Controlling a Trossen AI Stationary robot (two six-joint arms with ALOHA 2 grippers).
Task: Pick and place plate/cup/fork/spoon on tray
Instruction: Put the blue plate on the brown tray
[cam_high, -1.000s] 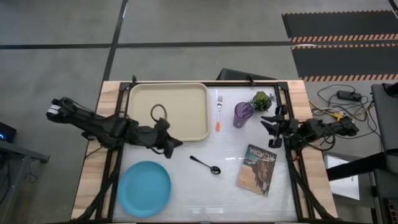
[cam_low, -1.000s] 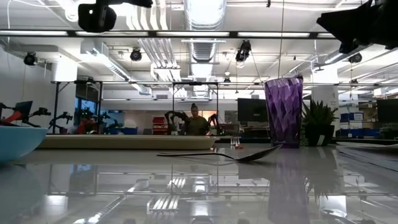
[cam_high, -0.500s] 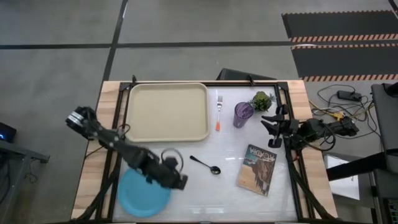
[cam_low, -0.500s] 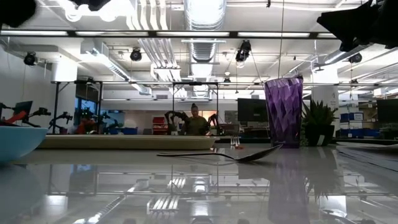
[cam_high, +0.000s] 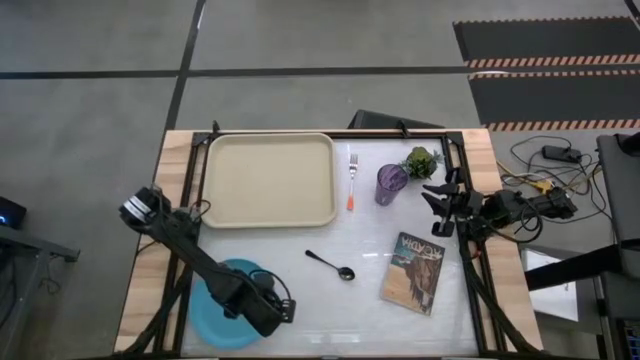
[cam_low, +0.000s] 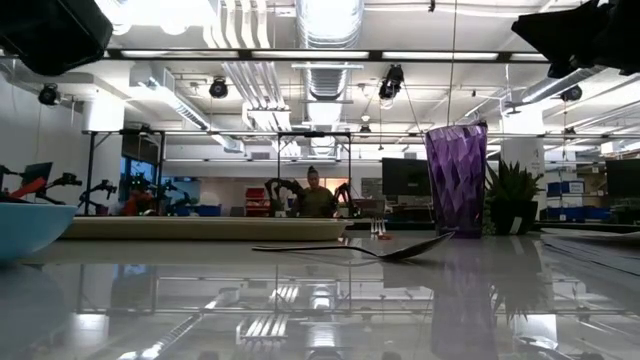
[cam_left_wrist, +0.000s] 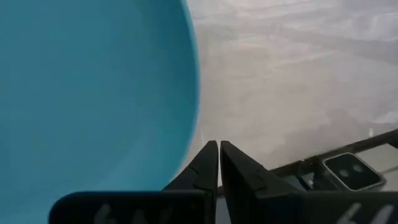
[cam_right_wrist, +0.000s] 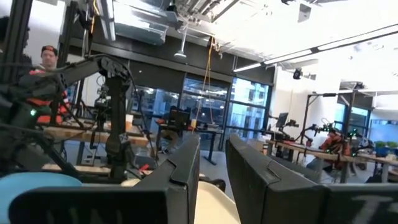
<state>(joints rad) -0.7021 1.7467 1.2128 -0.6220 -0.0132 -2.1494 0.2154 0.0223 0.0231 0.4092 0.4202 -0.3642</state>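
The light-blue plate (cam_high: 215, 310) lies flat near the table's front left; it also shows in the left wrist view (cam_left_wrist: 93, 93). My left gripper (cam_high: 281, 312) hovers over the plate's right rim, fingers shut (cam_left_wrist: 219, 147), holding nothing. The cream tray (cam_high: 270, 180) lies at the far left. The orange-handled fork (cam_high: 352, 180) and the purple cup (cam_high: 390, 183) are to the tray's right, the cup upright. The dark spoon (cam_high: 332, 265) lies mid-table. My right gripper (cam_high: 437, 207) waits open at the right, beside the cup.
A small green potted plant (cam_high: 422, 160) stands behind the cup. A book with a picture cover (cam_high: 412, 272) lies at the front right. In the low view a person (cam_low: 317, 195) is far back in the room. Bare tabletop lies between the spoon and the front edge.
My left gripper has swung from over the tray's near edge toward the table's near edge, and now hovers at the plate's right rim. Nothing on the table has moved.
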